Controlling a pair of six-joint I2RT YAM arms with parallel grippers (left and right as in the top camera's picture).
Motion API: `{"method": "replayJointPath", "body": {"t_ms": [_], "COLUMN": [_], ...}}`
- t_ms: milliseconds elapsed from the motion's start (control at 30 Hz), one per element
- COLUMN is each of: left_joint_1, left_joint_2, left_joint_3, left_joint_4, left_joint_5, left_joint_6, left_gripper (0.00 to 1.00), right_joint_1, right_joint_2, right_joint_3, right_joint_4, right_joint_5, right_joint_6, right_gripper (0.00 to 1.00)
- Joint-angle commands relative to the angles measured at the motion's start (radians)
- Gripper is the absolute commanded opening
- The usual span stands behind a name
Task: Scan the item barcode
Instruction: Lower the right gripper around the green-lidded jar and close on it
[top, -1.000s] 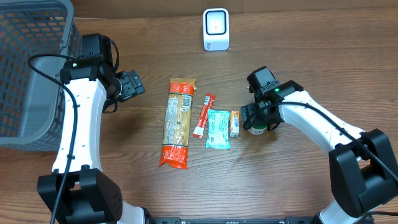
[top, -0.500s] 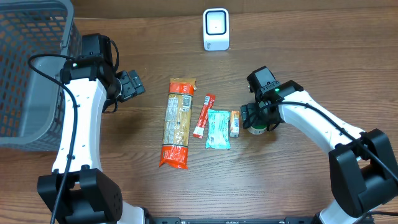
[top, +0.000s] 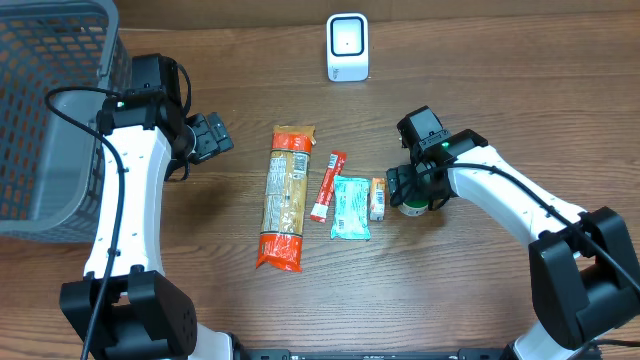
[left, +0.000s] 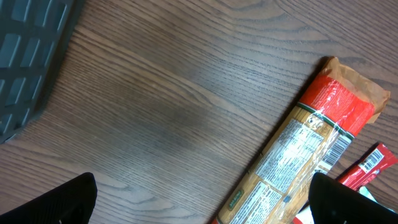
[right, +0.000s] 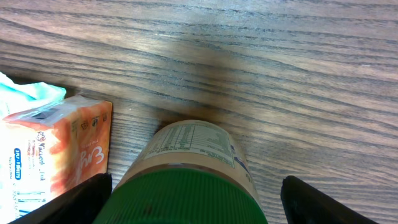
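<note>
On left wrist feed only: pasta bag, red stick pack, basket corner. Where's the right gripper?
Observer: The right gripper is down around a green-lidded jar at the row's right end, jaws open on either side of it.
Operator: Scanner anywhere?
Observer: Yes, a white scanner stands beyond the row, near its middle.
Operator: What's next to the jar?
Observer: A small orange box, then a teal packet beside your stick pack.
</note>
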Motion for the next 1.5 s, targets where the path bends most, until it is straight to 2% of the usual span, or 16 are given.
{"method": "replayJointPath", "body": {"t_ms": [0,933,1267,1467], "left_joint_1": [-0.002,-0.002,-0.002,-0.002], "left_joint_2": [-0.014,-0.014,-0.014,-0.014], "left_joint_3": [0.016,0.016,0.016,0.016], "left_joint_4": [0.001,0.001,0.001,0.001], "left_joint_5": [-0.009,-0.009,-0.009,-0.009], "left_joint_6": [0.011,0.011,0.011,0.011], "left_gripper": [1.0,1.0,1.0,1.0], "right_joint_1": [0.005,0.005,0.005,0.005], "right_joint_2": [0.002,0.001,-0.012,-0.012], "right_joint_3": [-0.011,-0.008,0.098,0.116], "right_joint_4": [0.003,-0.022,-0.121,-0.12], "right_joint_5": [-0.002,-0.01,-0.01,-0.009], "right_joint_6": [0.004,0.008,0.008,0.038], "right_gripper": [0.9,1.0,1.0,1.0]}}
